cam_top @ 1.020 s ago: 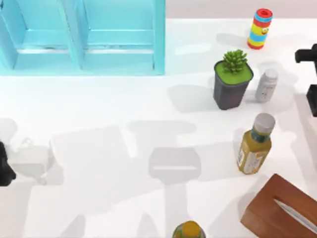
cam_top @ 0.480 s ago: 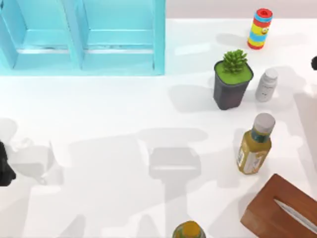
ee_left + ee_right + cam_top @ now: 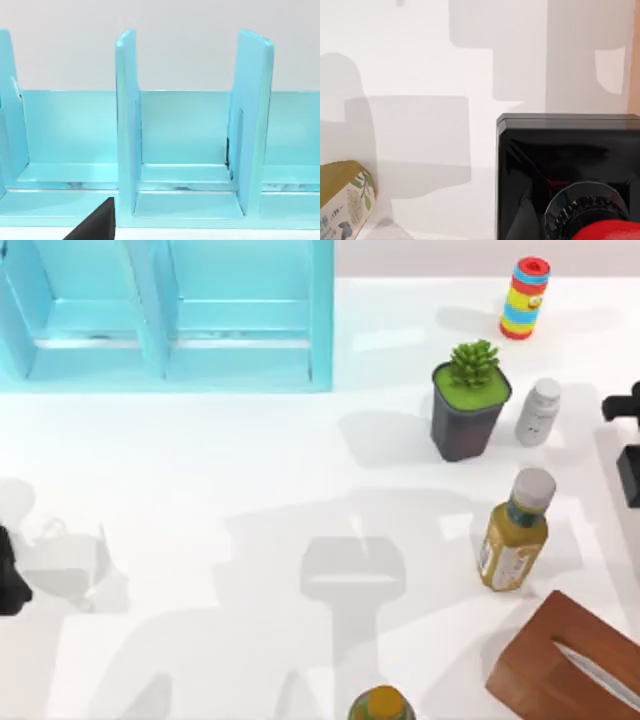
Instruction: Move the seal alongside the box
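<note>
Right hand (image 3: 628, 440) at the counter's (image 3: 230, 480) right edge; grip state cannot be told. Black-based, red-knobbed seal (image 3: 567, 175) beneath; carrying toward brown wooden tissue box (image 3: 565, 665) risks toppling yellow juice bottle (image 3: 515, 532).

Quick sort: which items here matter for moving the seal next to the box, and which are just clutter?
Job:
seal, black base with red knob, under the right wrist camera
box, bottom right of the table

Clutter:
cabinet
potted plant
striped cylinder
white bottle
yellow bottle
</note>
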Robot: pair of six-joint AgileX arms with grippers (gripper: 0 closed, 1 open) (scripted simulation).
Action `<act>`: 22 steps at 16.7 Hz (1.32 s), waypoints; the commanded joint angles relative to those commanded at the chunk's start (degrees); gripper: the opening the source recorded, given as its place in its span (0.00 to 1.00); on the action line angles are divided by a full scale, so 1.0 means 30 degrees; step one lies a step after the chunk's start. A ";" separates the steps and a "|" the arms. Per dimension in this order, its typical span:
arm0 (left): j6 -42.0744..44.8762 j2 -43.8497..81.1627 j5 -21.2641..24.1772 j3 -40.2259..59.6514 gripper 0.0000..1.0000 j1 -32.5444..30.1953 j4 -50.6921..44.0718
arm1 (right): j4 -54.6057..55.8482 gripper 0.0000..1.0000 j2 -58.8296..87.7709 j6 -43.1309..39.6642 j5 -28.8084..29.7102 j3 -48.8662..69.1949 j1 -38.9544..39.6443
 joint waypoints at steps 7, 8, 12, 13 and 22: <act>0.0000 0.0000 0.0000 0.0000 1.00 0.0000 0.0000 | 0.0599 0.08 0.0129 -0.0022 0.0054 -0.0571 0.0004; 0.0000 0.0000 0.0000 0.0000 1.00 0.0000 0.0000 | 0.0599 0.15 0.0129 -0.0022 0.0054 -0.0571 0.0004; 0.0000 0.0000 0.0000 0.0000 1.00 0.0000 0.0000 | 0.0599 0.45 0.0129 -0.0022 0.0054 -0.0571 0.0004; 0.0000 0.0000 0.0000 0.0000 1.00 0.0000 0.0000 | 0.0599 0.53 0.0129 -0.0022 0.0054 -0.0571 0.0004; 0.0000 0.0000 0.0000 0.0000 1.00 0.0000 0.0000 | 0.0599 1.00 0.0129 -0.0022 0.0054 -0.0571 0.0004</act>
